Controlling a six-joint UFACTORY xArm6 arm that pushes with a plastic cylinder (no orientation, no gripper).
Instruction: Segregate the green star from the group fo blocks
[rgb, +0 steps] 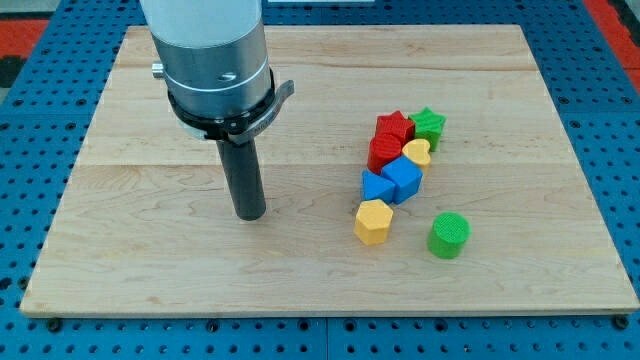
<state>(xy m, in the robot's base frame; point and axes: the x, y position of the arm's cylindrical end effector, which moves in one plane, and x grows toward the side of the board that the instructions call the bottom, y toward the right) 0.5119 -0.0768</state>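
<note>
The green star (429, 125) sits at the top right of a tight cluster of blocks right of the board's centre. It touches a red star (395, 129) on its left and a small yellow heart (418, 152) below it. Below these lie a red block (383, 153), a blue cube (403, 179), a blue triangular block (375, 187) and a yellow hexagon (372, 222). A green cylinder (449, 235) stands apart at the lower right. My tip (250, 214) rests on the board well to the left of the cluster, touching no block.
The wooden board (150, 260) lies on a blue perforated table (30, 200). The arm's grey body (212, 50) hangs over the board's upper left.
</note>
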